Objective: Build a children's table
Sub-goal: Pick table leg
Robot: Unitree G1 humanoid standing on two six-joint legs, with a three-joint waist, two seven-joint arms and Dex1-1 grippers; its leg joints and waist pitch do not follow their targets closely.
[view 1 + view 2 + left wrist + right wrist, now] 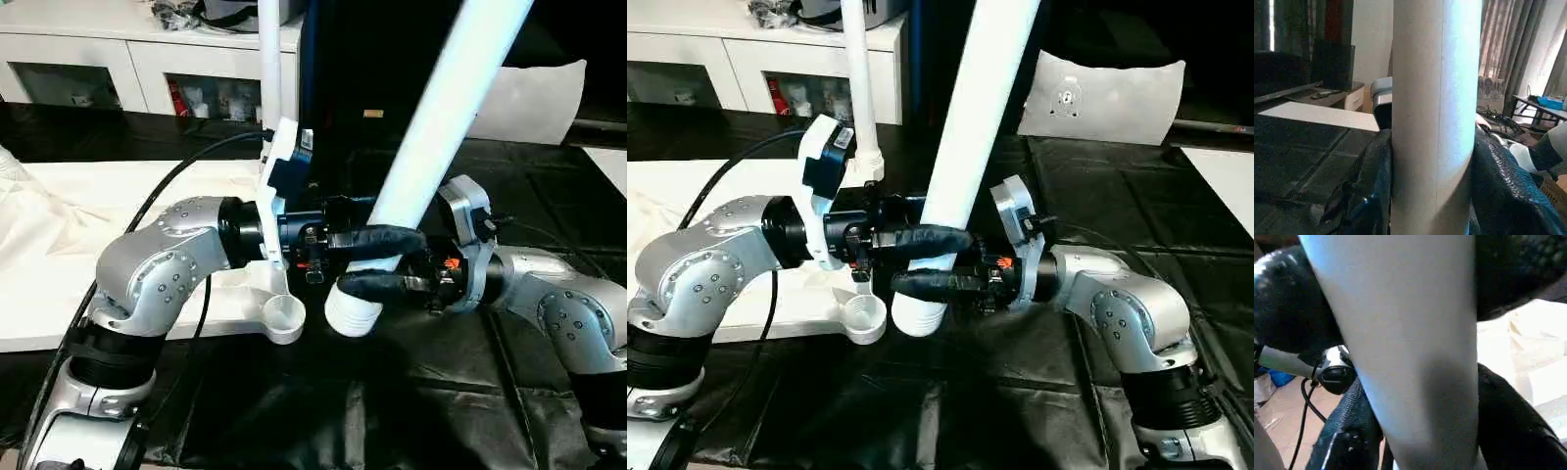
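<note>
My left tool (338, 245) and right tool (377, 262) both clamp the tilted leg (431, 127) just beside the corner socket (285, 317) of the table top (235, 294); alignment over the socket should precede any downward press.

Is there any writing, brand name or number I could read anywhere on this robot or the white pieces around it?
No text can be read.
White label on the camera mount of the left arm: too small and blurred to read.
Round mark on the white cushion at the back: a shape, no legible letters.
Table leg, table top, cabinet: no markings visible.
</note>
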